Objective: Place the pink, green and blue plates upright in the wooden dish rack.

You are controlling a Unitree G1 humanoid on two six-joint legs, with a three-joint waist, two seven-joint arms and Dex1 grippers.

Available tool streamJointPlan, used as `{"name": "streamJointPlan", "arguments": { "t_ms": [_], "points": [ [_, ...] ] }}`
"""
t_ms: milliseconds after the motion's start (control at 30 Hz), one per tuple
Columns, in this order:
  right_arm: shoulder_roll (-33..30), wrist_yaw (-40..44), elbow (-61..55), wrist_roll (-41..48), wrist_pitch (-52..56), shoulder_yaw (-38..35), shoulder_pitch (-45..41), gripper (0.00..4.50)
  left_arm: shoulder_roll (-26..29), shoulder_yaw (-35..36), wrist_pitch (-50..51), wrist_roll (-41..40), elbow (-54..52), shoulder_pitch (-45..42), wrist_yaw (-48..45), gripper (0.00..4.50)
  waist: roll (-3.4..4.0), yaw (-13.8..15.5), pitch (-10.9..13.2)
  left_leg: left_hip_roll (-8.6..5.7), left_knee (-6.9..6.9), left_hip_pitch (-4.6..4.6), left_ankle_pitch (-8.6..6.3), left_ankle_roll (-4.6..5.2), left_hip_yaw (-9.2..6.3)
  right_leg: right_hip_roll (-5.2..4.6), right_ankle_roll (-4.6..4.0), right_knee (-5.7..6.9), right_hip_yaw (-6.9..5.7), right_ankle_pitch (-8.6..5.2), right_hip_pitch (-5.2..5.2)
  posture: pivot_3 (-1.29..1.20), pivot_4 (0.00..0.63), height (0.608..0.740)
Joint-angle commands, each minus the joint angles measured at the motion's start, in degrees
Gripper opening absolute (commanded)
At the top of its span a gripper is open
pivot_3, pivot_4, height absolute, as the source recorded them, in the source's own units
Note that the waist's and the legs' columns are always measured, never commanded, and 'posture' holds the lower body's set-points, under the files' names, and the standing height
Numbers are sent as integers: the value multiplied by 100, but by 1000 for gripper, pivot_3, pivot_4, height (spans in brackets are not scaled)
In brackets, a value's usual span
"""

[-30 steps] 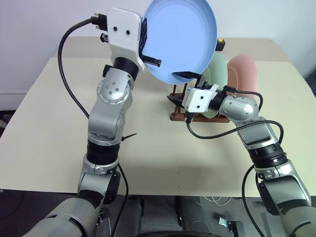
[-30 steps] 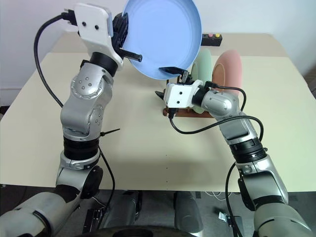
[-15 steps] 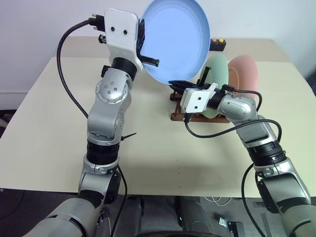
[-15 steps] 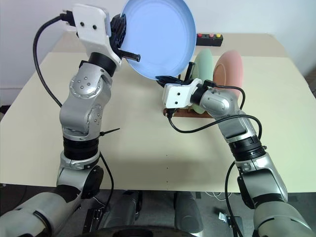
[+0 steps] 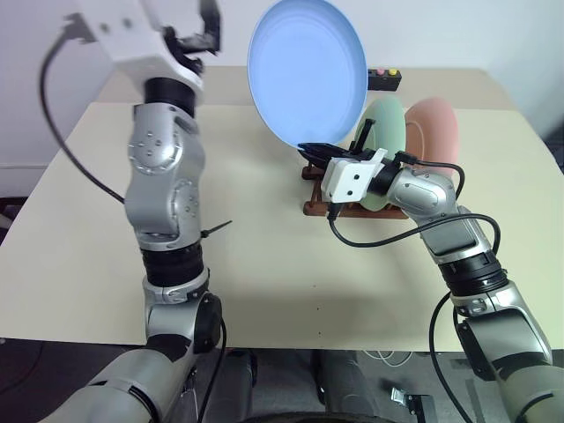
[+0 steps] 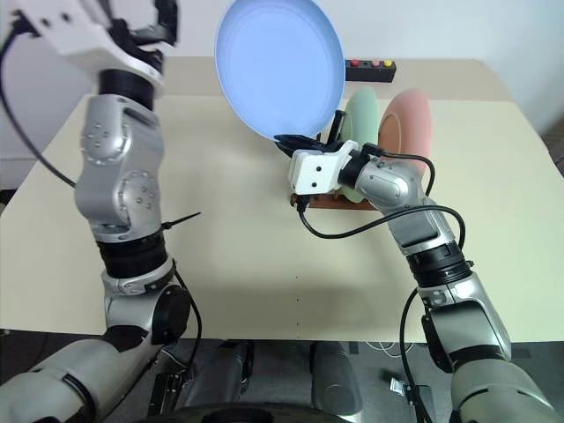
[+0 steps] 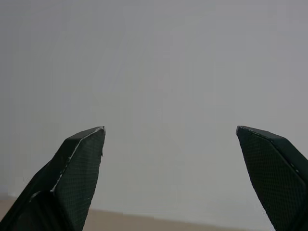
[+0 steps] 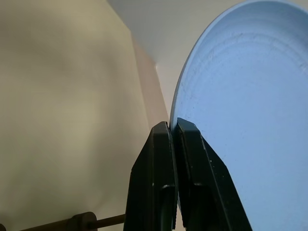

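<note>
lab, bare table (blank wall)

No readable text, labels or numbers.

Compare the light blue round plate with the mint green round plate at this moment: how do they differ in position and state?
The light blue round plate is up in the air, pinched at its lower rim by the shut right gripper; the mint green round plate already stands in the dark wooden dish rack, with no gripper on it. The blue one is seen nearly face-on, the green one nearly edge-on beside the salmon pink plate. Both are plain, round and shallow.
</note>
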Motion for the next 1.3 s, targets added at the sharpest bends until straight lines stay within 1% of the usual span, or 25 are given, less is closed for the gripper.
{"name": "streamJointPlan", "arguments": {
  "t_ms": [33,100,167,233,300,467,500,567,600,667,800,933,1067,1300],
  "points": [
    [185,14,-372,703,36,-355,-227,0,650,301,-239,263,206,21,39,4471,0,-7,0,0,0,0,0,0,0,0,0,0,0,0,0,0,150,734],
    [304,89,-552,1152,208,-473,-257,0,988,378,-261,324,362,185,-35,4471,1,-40,0,0,-1,3,0,0,0,1,0,3,1,0,0,0,150,734],
    [433,233,-833,1747,460,-605,-304,0,1251,493,-159,217,562,518,-220,4471,2,-39,0,0,-2,4,0,0,0,1,0,8,1,0,-1,0,150,734],
    [531,382,-1079,2264,727,-696,-312,0,1399,527,-96,182,719,810,-339,4471,2,-33,-1,0,-1,4,0,0,0,0,0,9,1,0,-1,0,150,734],
    [628,500,-1310,2802,1130,-786,-269,0,1371,491,-158,86,824,1132,-484,4471,1,-11,-1,0,0,4,0,1,-1,0,0,11,0,0,-1,0,150,734],
    [800,511,-1994,4497,2900,-1087,-97,0,1042,206,-89,-154,828,1679,-805,4471,0,41,-2,0,9,2,0,1,-5,-1,-1,18,-1,1,4,0,150,734],
    [802,507,-2093,4710,3141,-1129,-79,0,1004,146,-62,-169,813,1738,-849,4471,0,40,-2,0,9,2,0,1,-6,-1,-1,20,-1,0,3,0,150,734],
    [866,294,-2355,5660,3915,-1384,-28,0,810,60,121,-485,754,1916,-1077,4471,0,19,-2,0,9,3,0,1,-5,0,-1,22,0,0,3,0,150,734],
    [885,113,-2455,6374,4396,-1573,10,0,764,-117,150,-595,684,2049,-1326,4471,1,11,-2,0,8,4,0,1,-5,0,-1,23,0,0,2,0,150,734],
    [897,-102,-2542,7051,4887,-1826,73,0,740,-420,198,-741,582,2265,-1749,4471,1,-4,-2,0,6,4,0,1,-5,0,-3,29,0,-1,-1,0,150,734],
    [827,-354,-2566,7486,5376,-2034,144,0,797,-621,229,-895,494,2450,-2101,4471,1,-16,-2,0,7,4,0,2,-5,1,-4,39,1,-1,-7,0,150,734],
    [864,-739,-2353,7848,5811,-2229,238,0,902,-862,237,-858,429,2635,-2394,4471,2,-11,-3,0,8,7,0,3,-4,3,-5,53,3,-2,-9,0,150,734],
    [1046,-1293,-2146,8413,6129,-2483,251,0,929,-999,241,-837,321,2743,-2528,4471,2,-6,-3,0,9,7,1,4,-3,2,-5,54,4,-2,-9,0,150,734],
    [1148,-1862,-1635,8618,6268,-2760,99,0,874,-1105,242,-783,296,2769,-2504,4471,3,-5,-3,0,10,7,2,5,-3,2,-5,55,4,-2,-10,0,150,734]
  ]
}}
